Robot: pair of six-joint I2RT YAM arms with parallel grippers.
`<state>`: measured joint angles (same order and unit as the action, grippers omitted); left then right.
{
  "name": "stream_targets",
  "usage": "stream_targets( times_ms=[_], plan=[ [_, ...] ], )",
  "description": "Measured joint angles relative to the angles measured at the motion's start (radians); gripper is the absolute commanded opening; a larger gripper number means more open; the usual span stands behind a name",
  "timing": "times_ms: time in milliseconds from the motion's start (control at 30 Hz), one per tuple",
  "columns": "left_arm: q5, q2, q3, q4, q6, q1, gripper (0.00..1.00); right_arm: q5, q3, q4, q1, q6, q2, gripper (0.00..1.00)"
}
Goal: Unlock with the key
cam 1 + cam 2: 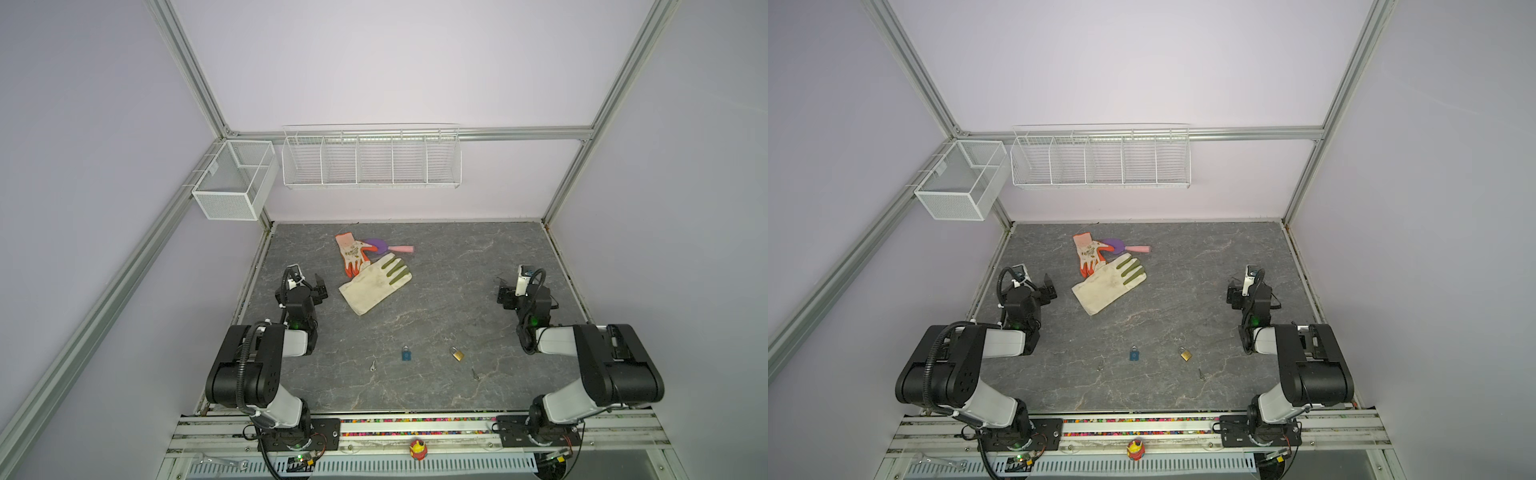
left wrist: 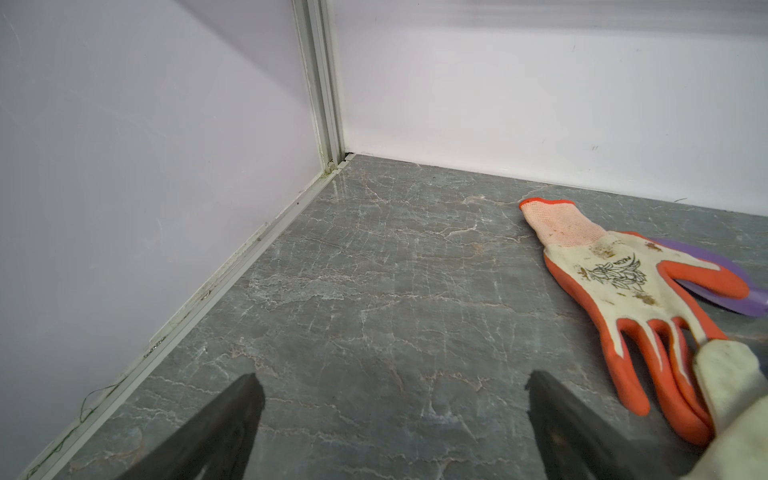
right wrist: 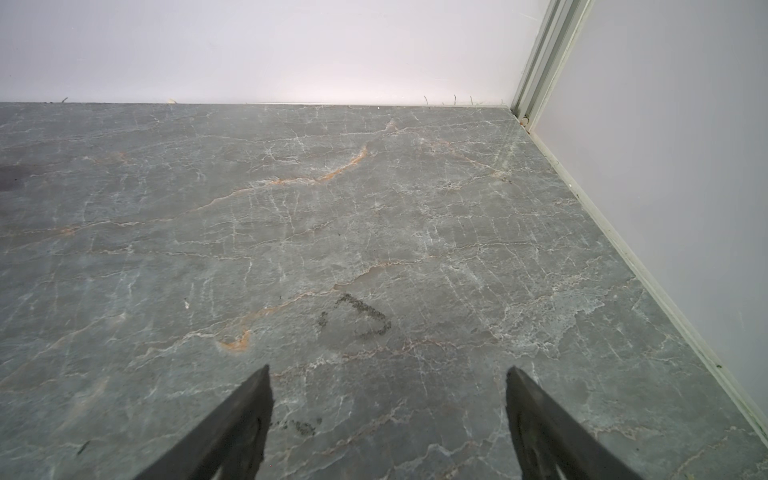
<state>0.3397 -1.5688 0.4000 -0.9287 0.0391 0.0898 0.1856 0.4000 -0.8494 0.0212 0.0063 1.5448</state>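
Table (image 1: 415, 399): grey marble top. Everything I need lies on it, towards the front.
Left gripper (image 2: 395, 386): jaws spread wide and empty, over bare table near the left edge, just beside the gloves.
Right gripper (image 3: 388, 374): also released and holding nothing, over bare table by the right wall, well apart from the locks.
White glove (image 1: 376, 286): lies flat at mid-table, overlapping the fingers of the orange glove (image 1: 352, 255).
Trowel (image 1: 380, 248): purple blade tucked partly under the orange glove. Not part of my job.
Blue lock (image 1: 406, 354): front centre, shackle looks closed.
Brass lock (image 1: 457, 353): near the blue one on its right, and also looks closed.
Left key (image 1: 373, 365): on the table just left of the blue lock, not touching it.
Right key (image 1: 475, 374): near the brass lock, on its front right.
Done: nothing yet, by my reading. Both keys lie loose and no lock is held.
Left to do: pick up a key, steady its lock, insert, turn, free the shackle.
Unsure: I can't tell which key fits which lock.
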Motion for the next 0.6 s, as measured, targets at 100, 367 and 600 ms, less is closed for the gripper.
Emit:
stream_targets(
  times_ms=[100, 367, 600],
  plan=[
    [0.000, 0.000, 0.000, 0.000, 0.000, 0.000, 0.99, 0.000, 0.000, 0.000, 0.000, 0.000, 0.000, 0.88],
    [0.000, 0.000, 0.000, 0.000, -0.005, 0.000, 0.99, 0.000, 0.000, 0.000, 0.000, 0.000, 0.000, 0.88],
    [0.000, 0.000, 0.000, 0.000, -0.006, 0.000, 0.99, 0.000, 0.000, 0.000, 0.000, 0.000, 0.000, 0.88]
  ],
)
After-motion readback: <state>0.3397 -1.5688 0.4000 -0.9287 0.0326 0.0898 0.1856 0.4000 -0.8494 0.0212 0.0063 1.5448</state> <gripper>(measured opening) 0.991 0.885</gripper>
